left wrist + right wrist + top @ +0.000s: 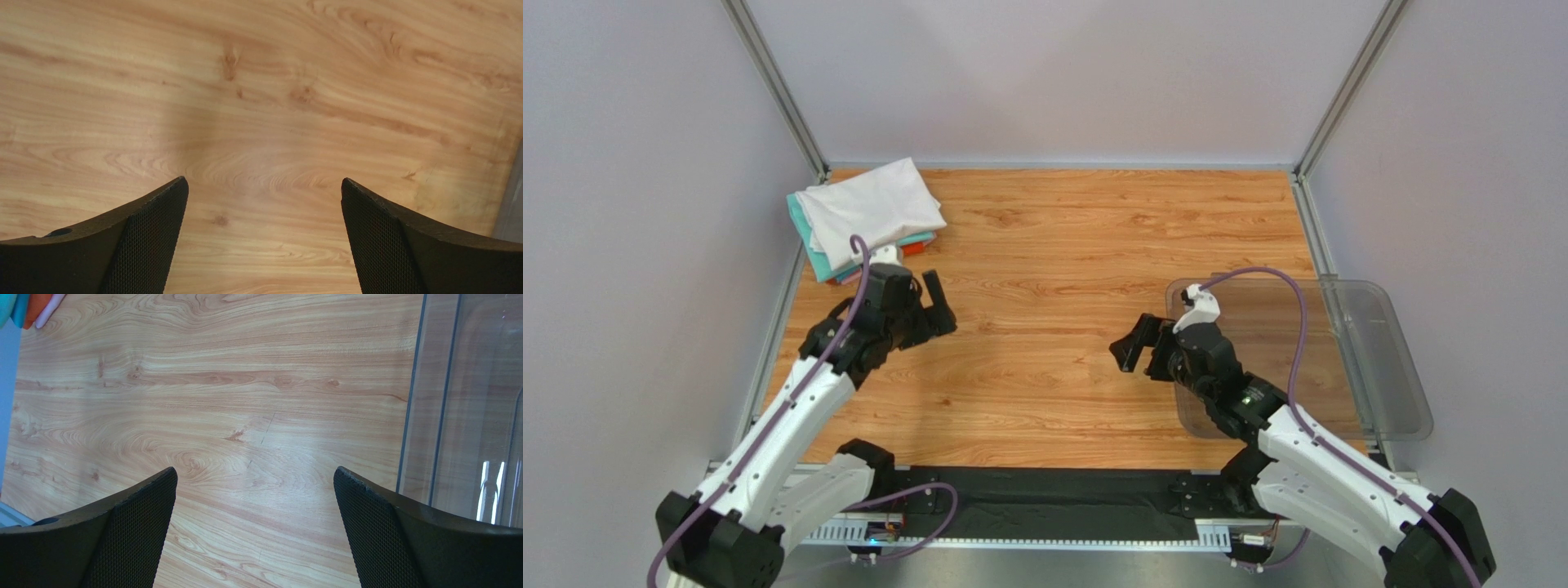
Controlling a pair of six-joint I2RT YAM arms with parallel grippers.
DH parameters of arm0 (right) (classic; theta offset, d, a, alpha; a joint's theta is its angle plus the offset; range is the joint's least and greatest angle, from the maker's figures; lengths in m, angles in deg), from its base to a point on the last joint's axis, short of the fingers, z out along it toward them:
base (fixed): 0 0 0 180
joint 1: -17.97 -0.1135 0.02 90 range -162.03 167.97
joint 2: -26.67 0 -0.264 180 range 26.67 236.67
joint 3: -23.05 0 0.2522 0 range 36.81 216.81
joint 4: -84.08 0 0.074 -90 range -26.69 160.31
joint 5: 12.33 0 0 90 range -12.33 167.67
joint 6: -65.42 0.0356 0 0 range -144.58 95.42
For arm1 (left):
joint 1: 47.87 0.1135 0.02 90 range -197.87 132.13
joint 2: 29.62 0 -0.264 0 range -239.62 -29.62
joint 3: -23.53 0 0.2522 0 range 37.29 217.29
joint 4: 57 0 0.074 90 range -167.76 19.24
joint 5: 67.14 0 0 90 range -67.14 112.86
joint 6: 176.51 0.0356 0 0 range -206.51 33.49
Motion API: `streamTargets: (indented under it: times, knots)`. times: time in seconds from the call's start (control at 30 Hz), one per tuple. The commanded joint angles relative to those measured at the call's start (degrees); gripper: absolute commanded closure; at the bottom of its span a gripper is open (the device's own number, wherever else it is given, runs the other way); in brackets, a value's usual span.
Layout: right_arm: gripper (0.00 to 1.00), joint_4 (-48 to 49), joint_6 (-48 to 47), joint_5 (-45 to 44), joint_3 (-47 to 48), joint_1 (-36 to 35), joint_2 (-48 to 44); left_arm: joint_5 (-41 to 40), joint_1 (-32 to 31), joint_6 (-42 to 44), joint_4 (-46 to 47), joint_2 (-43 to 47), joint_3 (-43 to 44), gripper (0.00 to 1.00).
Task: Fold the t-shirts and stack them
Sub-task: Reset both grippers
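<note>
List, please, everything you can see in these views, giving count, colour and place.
t-shirts: one folded stack, white on top with teal, pink and orange-red edges beneath, far-left corner of the table.
clear plastic bin: one, transparent, right edge of the table.
table: one, light wood grain.
cables: two, purple, one along each arm.
left gripper: one, black, open, over bare wood near the stack.
right gripper: one, black, open, over wood beside the bin.
</note>
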Motion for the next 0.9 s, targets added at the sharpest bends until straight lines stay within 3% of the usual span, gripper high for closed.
streamTargets:
  times: [0.0, 0.13, 0.33, 0.87]
  knots:
    - [0.0, -3.71, 1.97, 0.84, -2.1, -0.14, -2.2, 0.39, -1.96, -4.77, 0.7, 6.86, -6.73, 0.0]
    - [0.0, -3.62, 2.15, 0.76, -3.77, -0.15, -6.06, 1.62, -2.4, -5.92, 1.22, 15.12, -14.9, 0.0]
    - [0.0, -4.06, 2.5, -0.21, -5.45, -0.23, -10.29, 2.77, -2.32, -7.07, 2.28, 20.24, -20.63, 0.0]
    - [0.0, -5.64, 3.2, 1.19, -5.89, -0.15, -15.13, 2.77, -2.32, -8.12, 1.23, 25.69, -22.48, 0.0]
